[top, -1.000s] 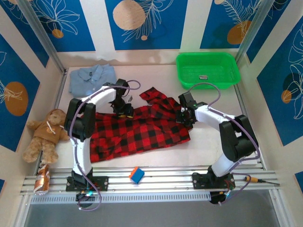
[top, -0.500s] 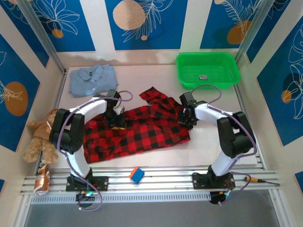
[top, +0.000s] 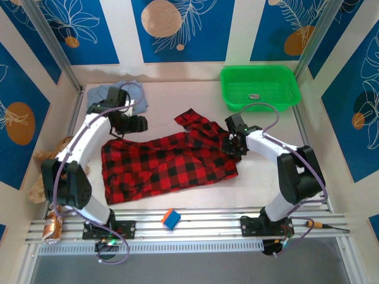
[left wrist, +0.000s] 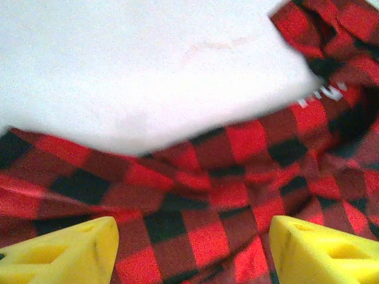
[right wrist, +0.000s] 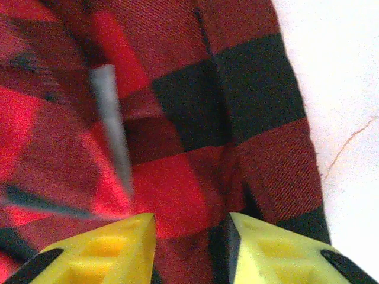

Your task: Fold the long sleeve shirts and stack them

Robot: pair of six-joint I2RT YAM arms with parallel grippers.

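Evidently the right hand (right wrist: 189,228) is opening at the flannel shirt's edge (letting it go, likely); the left hand (left wrist: 192,236) hovers released.

Could not read the blurred white lettering (left wrist: 323,94). Lost parts of the light blue shirt (top: 140,104) and teddy bear (top: 42,158) behind the left arm (top: 89,136). Could not identify 1 tiny item (top: 254,96) in the green basket (top: 260,107), nor tell whether the right fingers (right wrist: 112,248) pinched the flannel shirt (right wrist: 177,118).

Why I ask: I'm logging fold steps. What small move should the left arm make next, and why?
Probably lower the open left claw onto the far edge of the checked flannel shirt and pinch it: the claw hovers over that edge holding nothing, and the shirt lies spread, unfolded.
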